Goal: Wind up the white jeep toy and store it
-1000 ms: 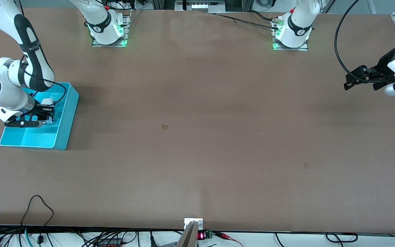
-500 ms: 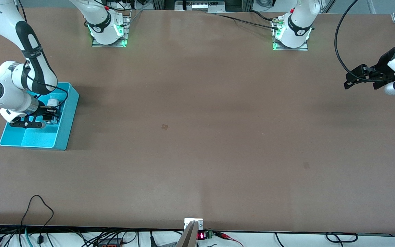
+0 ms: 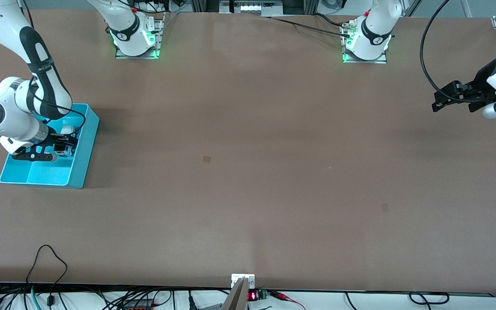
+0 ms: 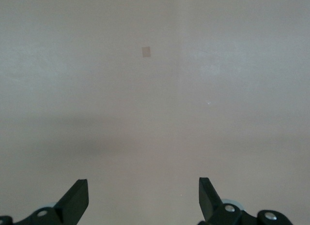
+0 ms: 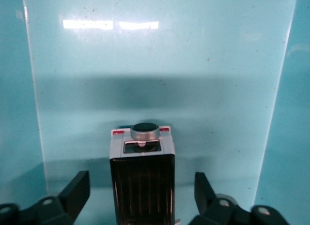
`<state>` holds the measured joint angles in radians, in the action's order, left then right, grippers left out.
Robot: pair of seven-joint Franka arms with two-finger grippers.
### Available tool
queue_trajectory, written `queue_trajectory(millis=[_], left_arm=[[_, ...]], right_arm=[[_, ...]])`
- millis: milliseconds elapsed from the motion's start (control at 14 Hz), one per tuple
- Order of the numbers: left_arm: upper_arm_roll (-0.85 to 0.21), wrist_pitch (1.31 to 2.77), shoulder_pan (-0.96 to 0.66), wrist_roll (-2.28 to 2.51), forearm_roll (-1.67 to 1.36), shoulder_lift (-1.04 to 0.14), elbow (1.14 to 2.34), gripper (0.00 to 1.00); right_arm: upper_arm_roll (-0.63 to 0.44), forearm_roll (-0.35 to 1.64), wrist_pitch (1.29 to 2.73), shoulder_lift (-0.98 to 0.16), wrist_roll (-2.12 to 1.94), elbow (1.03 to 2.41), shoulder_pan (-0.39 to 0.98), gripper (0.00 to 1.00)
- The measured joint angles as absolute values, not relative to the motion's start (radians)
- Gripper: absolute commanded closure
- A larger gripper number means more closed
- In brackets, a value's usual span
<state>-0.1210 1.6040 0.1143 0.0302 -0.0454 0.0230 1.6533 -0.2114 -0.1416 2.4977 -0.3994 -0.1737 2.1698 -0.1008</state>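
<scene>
While the right gripper [image 5: 142, 196] is hanging spread inside the cyan bin [image 3: 85, 148], the white jeep toy [image 5: 142, 179] is sitting between its fingers [image 5: 72, 193], not pinched, gaps showing on both sides. The jeep's long axis is running straight out from the gripper, spare-wheel end pointing away from it, black ribbed roof facing up. The right wrist view is showing this clearly, plus the bin floor and walls around the toy. In the front view the jeep [image 3: 66, 129] is only a pale patch mostly covered by the gripper [image 3: 60, 144], in the bin. The right arm is bending down from its base, wrist lowered into the bin. The left gripper [image 3: 439, 100] is waiting, held over bare surface [image 3: 248, 172] at the left arm's end, fingers [image 4: 75, 201] spread wide, nothing between them.
</scene>
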Motion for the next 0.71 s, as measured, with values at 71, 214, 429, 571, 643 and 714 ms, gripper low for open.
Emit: queue_trajectory(millis=[71,214,429,571,643,714], left_arm=[[-0.121,1.604,0.114,0.030,-0.045,0.023,1.653,0.00],[-0.121,1.604,0.114,0.030,-0.045,0.023,1.653,0.00],[-0.121,1.604,0.115,0.030,-0.045,0.023,1.653,0.00],[-0.121,1.604,0.115,0.030,-0.045,0.024,1.653,0.00],[-0.121,1.604,0.115,0.030,-0.045,0.025,1.653,0.00],[-0.121,1.604,0.115,0.030,-0.045,0.026,1.653,0.00]], right_arm=[[-0.211,-0.142,2.498,-0.398,-0.174,2.163,-0.101,0.00],[-0.211,-0.142,2.483,-0.382,-0.174,2.143,-0.101,0.00],[-0.210,-0.141,2.290,-0.290,-0.174,2.074,-0.099,0.00],[-0.204,-0.139,2.108,-0.215,-0.175,1.988,-0.087,0.00],[-0.200,-0.123,2.022,-0.184,-0.175,1.939,-0.077,0.00],[-0.196,-0.096,1.946,-0.160,-0.175,1.891,-0.068,0.00]])
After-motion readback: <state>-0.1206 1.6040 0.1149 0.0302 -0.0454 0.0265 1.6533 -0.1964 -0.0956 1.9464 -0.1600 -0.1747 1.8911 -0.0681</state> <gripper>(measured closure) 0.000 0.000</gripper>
